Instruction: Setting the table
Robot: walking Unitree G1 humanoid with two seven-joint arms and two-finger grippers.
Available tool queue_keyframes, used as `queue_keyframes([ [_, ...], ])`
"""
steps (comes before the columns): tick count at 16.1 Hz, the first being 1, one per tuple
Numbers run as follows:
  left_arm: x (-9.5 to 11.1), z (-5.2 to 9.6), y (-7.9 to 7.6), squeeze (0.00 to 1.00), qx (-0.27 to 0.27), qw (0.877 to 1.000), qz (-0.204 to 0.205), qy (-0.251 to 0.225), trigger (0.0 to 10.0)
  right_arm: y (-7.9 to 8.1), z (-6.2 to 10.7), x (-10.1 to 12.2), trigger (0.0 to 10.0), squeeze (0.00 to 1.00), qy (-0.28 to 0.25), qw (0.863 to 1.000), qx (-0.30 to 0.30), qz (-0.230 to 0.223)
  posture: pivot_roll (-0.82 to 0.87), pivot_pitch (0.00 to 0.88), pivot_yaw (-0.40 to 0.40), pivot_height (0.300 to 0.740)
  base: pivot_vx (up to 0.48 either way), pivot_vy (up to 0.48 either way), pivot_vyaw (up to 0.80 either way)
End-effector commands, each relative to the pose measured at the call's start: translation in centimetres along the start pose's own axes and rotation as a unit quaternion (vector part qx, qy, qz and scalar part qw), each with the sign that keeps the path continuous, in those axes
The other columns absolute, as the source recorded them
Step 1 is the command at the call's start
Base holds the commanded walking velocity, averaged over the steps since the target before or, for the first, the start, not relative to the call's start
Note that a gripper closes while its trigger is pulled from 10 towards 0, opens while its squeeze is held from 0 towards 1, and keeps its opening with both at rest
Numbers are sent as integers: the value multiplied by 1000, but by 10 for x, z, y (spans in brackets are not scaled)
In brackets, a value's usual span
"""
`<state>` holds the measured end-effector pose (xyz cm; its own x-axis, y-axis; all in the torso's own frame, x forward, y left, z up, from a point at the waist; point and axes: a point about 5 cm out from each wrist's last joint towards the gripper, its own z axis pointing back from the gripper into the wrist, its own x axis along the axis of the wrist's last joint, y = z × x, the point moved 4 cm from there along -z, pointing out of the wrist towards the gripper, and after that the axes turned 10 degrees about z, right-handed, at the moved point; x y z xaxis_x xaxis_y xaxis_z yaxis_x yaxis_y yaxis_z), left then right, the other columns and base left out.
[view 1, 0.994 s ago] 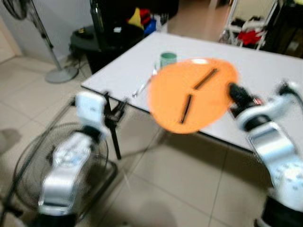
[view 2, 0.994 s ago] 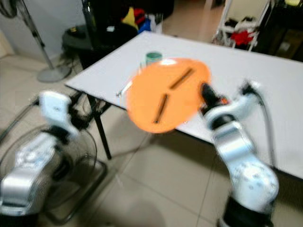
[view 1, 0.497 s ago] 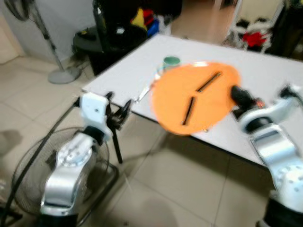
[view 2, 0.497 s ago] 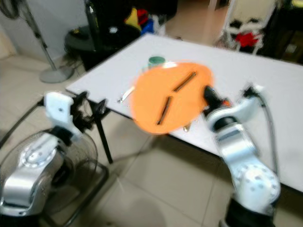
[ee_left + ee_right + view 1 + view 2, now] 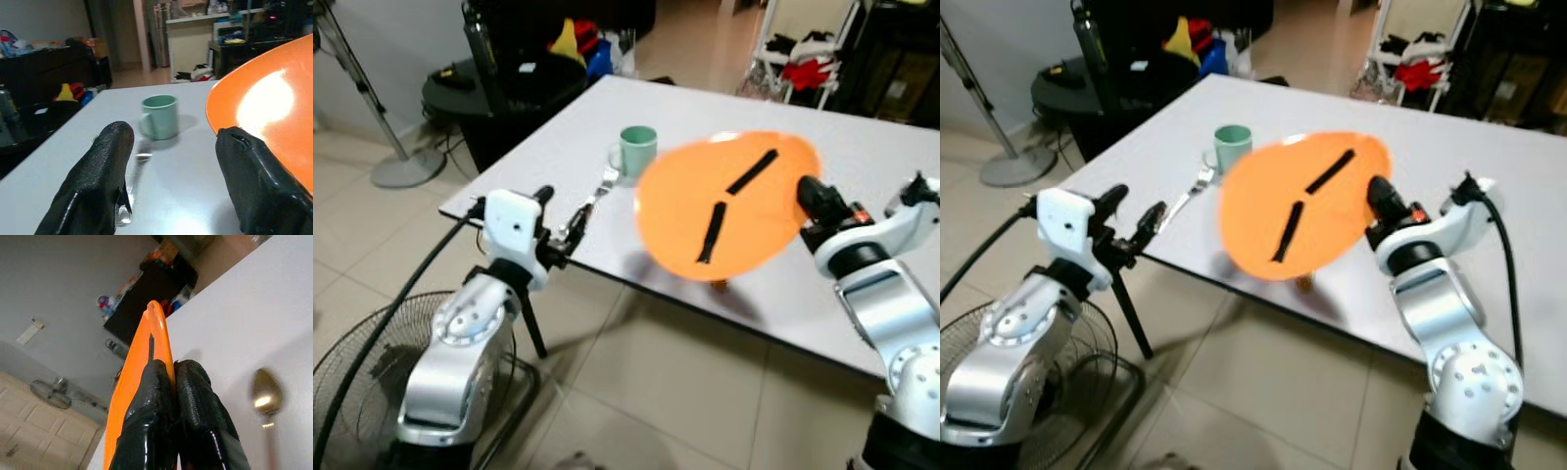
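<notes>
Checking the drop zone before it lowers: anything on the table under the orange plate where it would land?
Yes. A spoon lies on the white table under the orange plate, which the right gripper holds by its rim above the near edge. The green mug and fork sit beside it, on the robot's left.

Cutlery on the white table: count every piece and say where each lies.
2. A fork lies near the table's edge beside the green mug. A spoon lies on the table under the orange plate gripped by the right gripper. That plate may hide more.
</notes>
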<state>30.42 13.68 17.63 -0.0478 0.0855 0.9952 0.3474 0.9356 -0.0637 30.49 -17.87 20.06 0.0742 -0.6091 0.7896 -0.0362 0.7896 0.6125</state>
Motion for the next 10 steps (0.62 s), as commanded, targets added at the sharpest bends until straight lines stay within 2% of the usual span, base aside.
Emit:
queue_keyframes([
  [1, 2, 2, 4, 0, 7, 1000, -4, -1, 10000, 16, 0, 1, 10000, 0, -1, 999, 39, -2, 107, 0, 31, 727, 315, 0, 0],
  [10, 1, 8, 7, 0, 16, 1000, -8, 2, 10000, 22, -5, -13, 10000, 0, 36, 998, 58, 14, 131, 0, 13, 727, 313, 0, 0],
])
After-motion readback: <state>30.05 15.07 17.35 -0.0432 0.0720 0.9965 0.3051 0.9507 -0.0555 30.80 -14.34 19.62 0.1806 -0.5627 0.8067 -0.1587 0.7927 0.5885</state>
